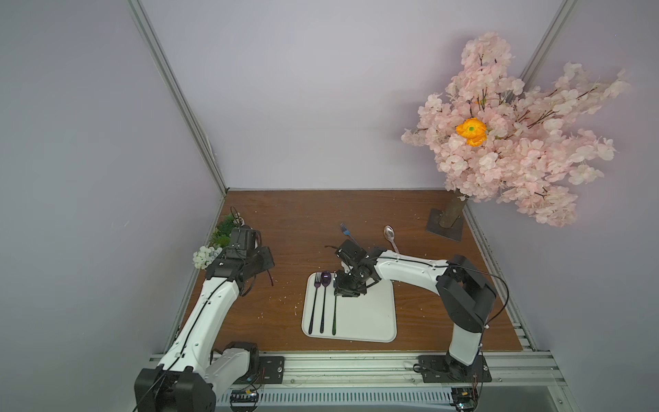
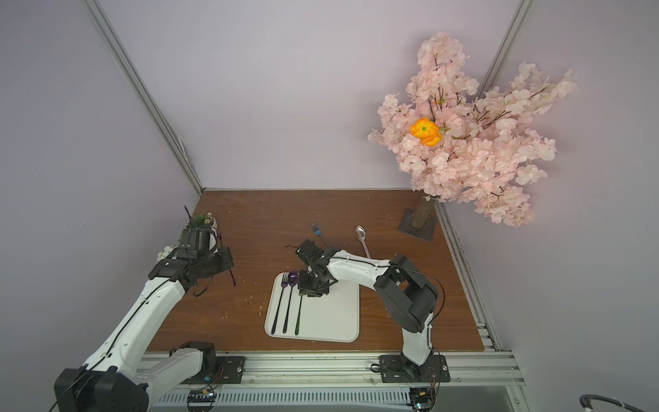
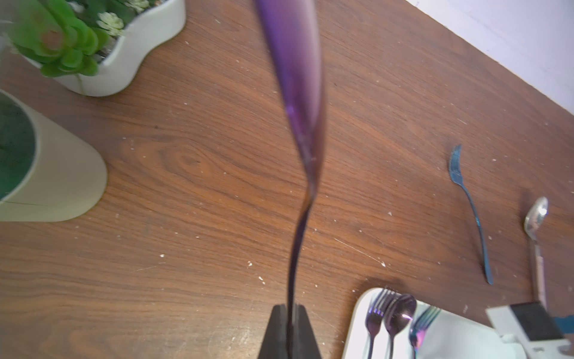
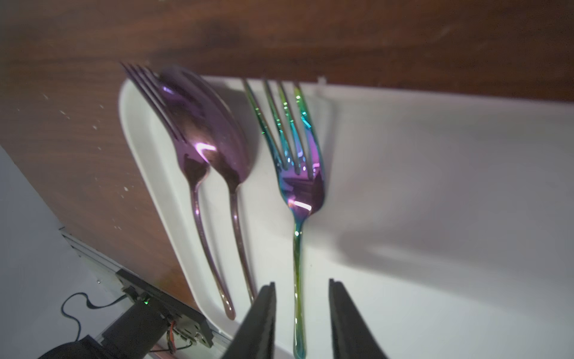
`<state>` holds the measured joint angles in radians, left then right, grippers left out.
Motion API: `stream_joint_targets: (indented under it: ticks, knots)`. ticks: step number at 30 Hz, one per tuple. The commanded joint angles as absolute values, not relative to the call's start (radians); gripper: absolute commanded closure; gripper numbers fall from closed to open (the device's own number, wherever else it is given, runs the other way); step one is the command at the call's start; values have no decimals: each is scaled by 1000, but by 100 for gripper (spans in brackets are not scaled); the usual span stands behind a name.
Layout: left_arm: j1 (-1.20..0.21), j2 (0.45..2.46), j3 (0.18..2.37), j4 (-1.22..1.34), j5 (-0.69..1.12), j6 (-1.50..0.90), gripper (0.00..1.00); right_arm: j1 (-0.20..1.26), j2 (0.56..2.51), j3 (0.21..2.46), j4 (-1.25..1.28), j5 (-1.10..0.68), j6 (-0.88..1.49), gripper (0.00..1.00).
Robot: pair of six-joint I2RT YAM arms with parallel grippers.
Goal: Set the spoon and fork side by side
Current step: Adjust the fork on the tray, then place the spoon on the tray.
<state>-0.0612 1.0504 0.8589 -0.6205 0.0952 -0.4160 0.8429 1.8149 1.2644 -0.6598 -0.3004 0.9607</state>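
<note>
My left gripper (image 3: 290, 307) is shut on the thin handle of a purple spoon (image 3: 298, 93), held off the table near the plants; in a top view it hangs from the gripper (image 1: 265, 265). A white tray (image 1: 371, 314) holds a purple fork (image 1: 315, 299), a second purple spoon (image 1: 323, 296) and a rainbow fork (image 4: 302, 180), lying parallel. My right gripper (image 4: 301, 284) stands open over the tray, its fingers either side of the rainbow fork's handle without touching it. In both top views this gripper (image 2: 309, 289) hides the fork's head.
A blue fork (image 1: 347, 232) and a silver spoon (image 1: 390, 235) lie on the wooden table behind the tray. Potted plants (image 1: 224, 232) and white flowers (image 1: 203, 257) crowd the far left edge. A pink blossom tree (image 1: 517, 135) stands on a base (image 1: 445, 223) at the far right corner.
</note>
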Motion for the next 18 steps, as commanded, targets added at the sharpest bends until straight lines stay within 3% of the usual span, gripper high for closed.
stream_joint_targets:
  ticks: [1,6,12,18]
  knots:
    - [-55,1036,879,-586,248,-375,100,823,1704,1310,-738,-163,876,55]
    - [-107,1046,908,-577,505,-288,100,727,1567,1272,-675,-168,665,48]
    - [-208,1044,875,-495,816,-280,100,618,1376,1185,-396,-461,393,41]
    - [-297,1088,882,-421,876,-300,100,607,1246,1024,-96,-617,402,40]
